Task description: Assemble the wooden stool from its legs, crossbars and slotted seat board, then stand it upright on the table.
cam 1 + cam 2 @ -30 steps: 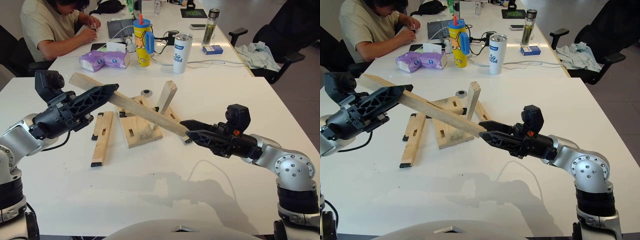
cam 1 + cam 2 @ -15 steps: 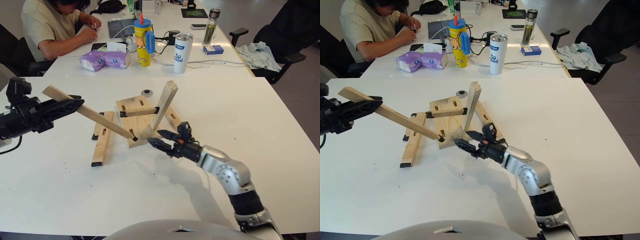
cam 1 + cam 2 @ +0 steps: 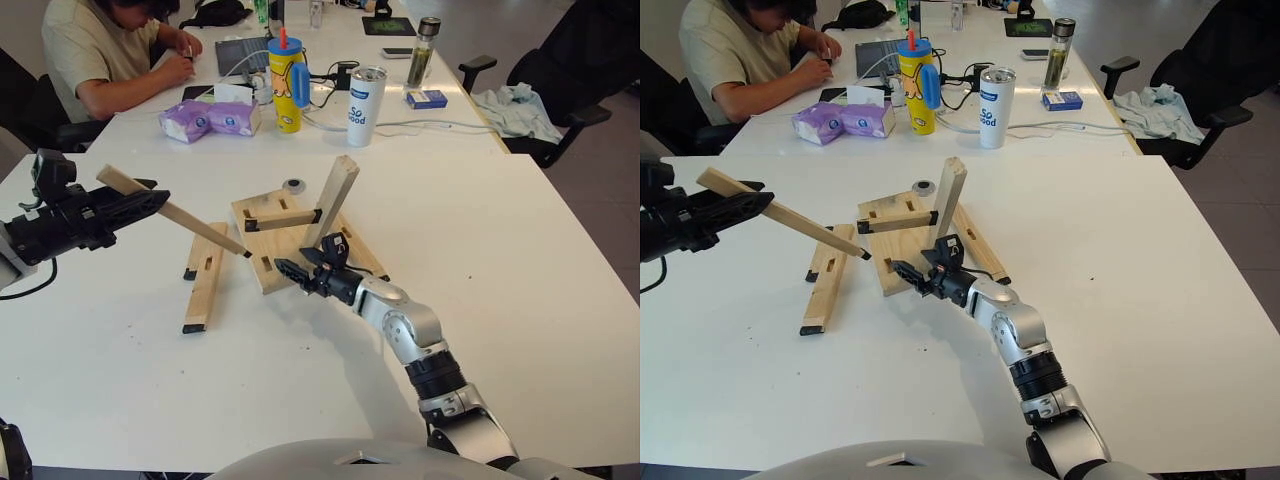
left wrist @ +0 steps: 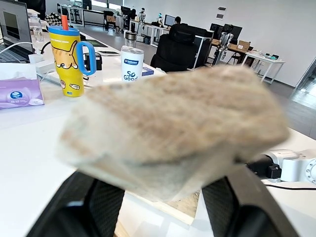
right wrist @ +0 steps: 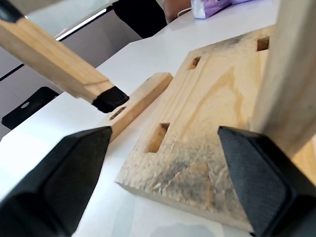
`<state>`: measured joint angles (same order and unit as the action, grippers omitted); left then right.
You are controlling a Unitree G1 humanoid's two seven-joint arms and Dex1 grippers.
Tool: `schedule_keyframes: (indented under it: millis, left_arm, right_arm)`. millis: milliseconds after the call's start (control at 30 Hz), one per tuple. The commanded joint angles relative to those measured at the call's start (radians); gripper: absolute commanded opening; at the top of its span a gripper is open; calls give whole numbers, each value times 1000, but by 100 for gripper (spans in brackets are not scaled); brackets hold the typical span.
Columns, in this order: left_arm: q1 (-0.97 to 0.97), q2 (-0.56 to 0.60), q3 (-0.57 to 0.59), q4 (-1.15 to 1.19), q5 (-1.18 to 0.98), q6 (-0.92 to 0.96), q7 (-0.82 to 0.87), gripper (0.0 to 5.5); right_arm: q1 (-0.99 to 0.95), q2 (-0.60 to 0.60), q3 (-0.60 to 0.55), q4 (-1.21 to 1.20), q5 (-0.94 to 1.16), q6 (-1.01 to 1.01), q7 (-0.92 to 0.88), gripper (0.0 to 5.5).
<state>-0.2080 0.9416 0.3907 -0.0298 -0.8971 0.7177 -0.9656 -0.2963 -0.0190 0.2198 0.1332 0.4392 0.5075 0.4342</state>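
- Step in hand, as I judge it: fitting a second leg into the board. The stool is far from done.
- The left gripper (image 3: 148, 200) is clamped on the held leg (image 3: 192, 222), well up off the table (image 3: 500, 230). The leg slopes down so its dark tip hangs just off the board's left edge, touching nothing.
- The board (image 3: 270, 245) lies flat mid-table. The right gripper (image 3: 288, 270) sits at its near edge with fingers spread wide, holding nothing.
- In the right wrist view an open slot (image 5: 158, 137) lies between those fingers, with the held leg's tip beside it.
- The next move likely calls for tipping the held leg steeper and seating its tip squarely in an open slot. The right gripper could steady the board against the push.
- Count: one board.
- Count: six lengths of wood in all.
  - One is the held leg.
  - One is the standing leg (image 3: 333, 200), set tilted in the board.
  - One is the crossbar (image 3: 282, 220), jutting from the standing leg.
  - Two loose sticks (image 3: 205, 285) lie side by side left of the board.
  - A third stick (image 3: 980, 245) lies along the board's right side.
- I cannot tell which loose ones are legs and which are crossbars.
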Motion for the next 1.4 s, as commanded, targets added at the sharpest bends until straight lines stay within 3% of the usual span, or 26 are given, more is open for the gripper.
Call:
schedule_keyframes:
  millis: [33, 433, 867, 1400]
  left_arm:
    - [22, -34, 5, -57, 12, -13, 0, 206]
    - [-58, -100, -154, -32, 142, -77, -39, 206]
    - [-278, -14, -319, 162, 338, -138, -229, 206]
    - [-367, 17, -447, 116, 476, -150, -277, 206]
  right_arm:
    - [-3, -38, 4, -16, -39, 12, 26, 399]
    - [24, -44, 92, 25, -151, 14, 60, 399]
    - [25, -49, 150, 68, -195, 119, 76, 399]
    - [23, -45, 172, 83, -226, 174, 80, 399]
